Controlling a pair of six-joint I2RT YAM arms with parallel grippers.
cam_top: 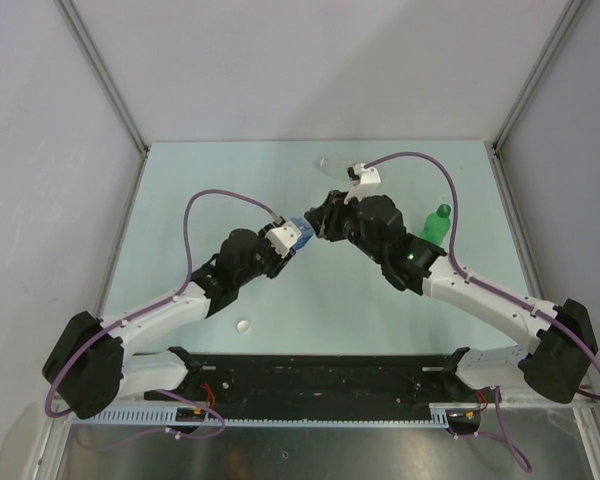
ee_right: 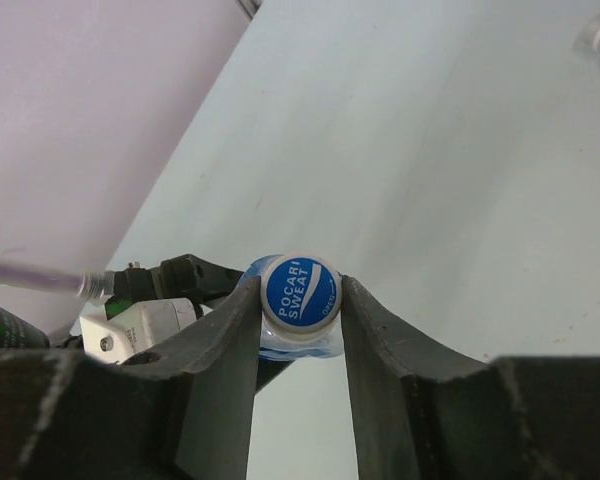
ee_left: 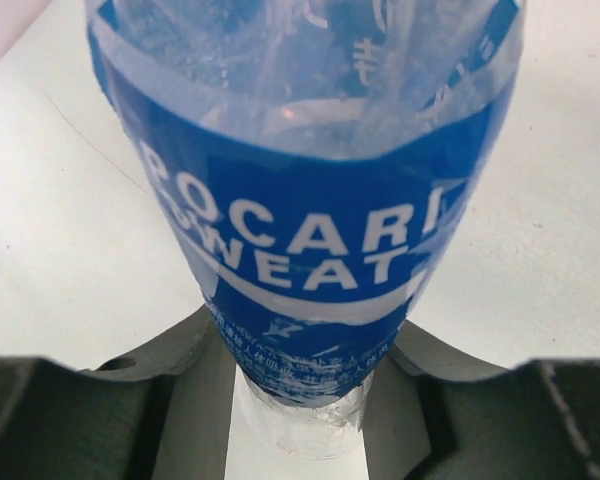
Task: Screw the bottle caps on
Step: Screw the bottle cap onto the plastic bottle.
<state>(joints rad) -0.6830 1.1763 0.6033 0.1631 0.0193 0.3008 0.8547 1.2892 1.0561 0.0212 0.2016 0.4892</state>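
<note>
Right wrist shows our right gripper (ee_right: 300,298) clamped on the small Pocari Sweat cap (ee_right: 300,290); our left gripper (ee_left: 305,340) clamps the bottle (ee_left: 310,230), which we judge light, thin-walled, crushable.

Labelled bottle (cam_top: 298,236), cap (ee_right: 301,290) on its neck, was over mid table (cam_top: 230,170); second bottle (cam_top: 437,222) right of it, third bottle (cam_top: 328,163) behind, loose cap (cam_top: 244,325) front-left.

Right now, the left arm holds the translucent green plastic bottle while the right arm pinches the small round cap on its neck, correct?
Not quite: the left gripper holds the clear plastic bottle with the blue label, as the left wrist view shows. The right gripper does pinch the small round cap on its neck.
</note>
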